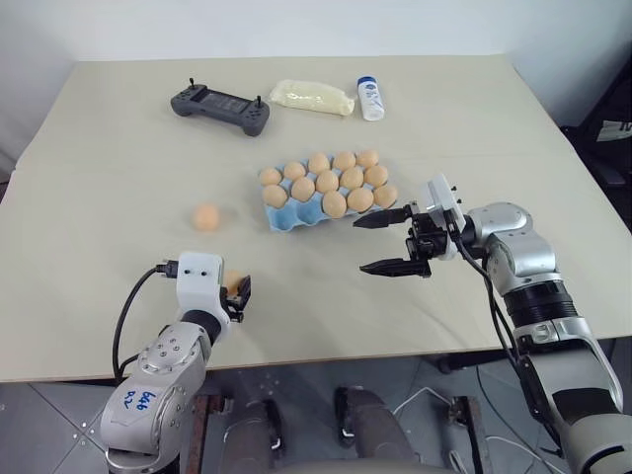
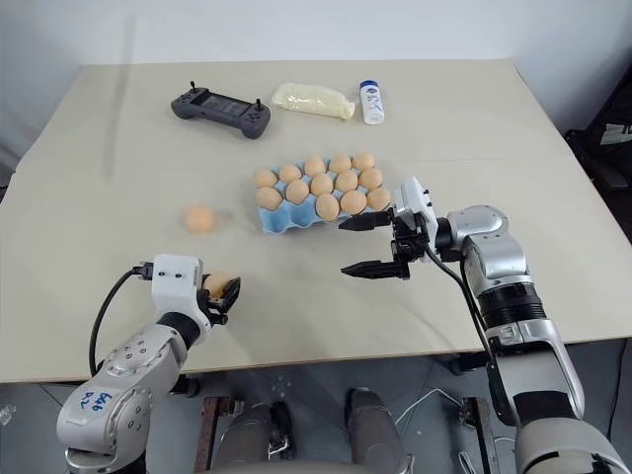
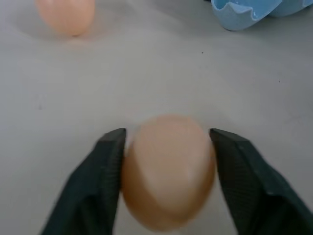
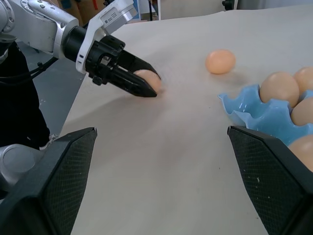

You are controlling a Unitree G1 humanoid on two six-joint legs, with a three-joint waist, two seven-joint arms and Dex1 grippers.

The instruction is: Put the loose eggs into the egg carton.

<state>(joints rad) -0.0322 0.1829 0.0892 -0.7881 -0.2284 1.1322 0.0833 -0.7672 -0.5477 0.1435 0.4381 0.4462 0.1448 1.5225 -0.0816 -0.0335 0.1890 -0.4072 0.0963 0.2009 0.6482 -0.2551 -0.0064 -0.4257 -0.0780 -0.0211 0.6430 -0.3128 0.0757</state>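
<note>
Here, one egg (image 3: pixel 168 171) is pinched between the left gripper's (image 3: pixel 166 161) fingers on the table (image 1: pixel 109 128), apparently only near their tips. It could be dropped during lifting towards the carton (image 1: pixel 286 217). The right gripper (image 1: pixel 387 242) is held wide open and empty. Another egg (image 1: pixel 205 217) lies loose.

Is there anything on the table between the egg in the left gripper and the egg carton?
No. In the right wrist view, bare table separates the gripped egg from the egg carton; another loose egg lies off to the side.

One loose egg (image 1: pixel 205 216) left of nearly full egg carton (image 1: pixel 281 218).
</note>
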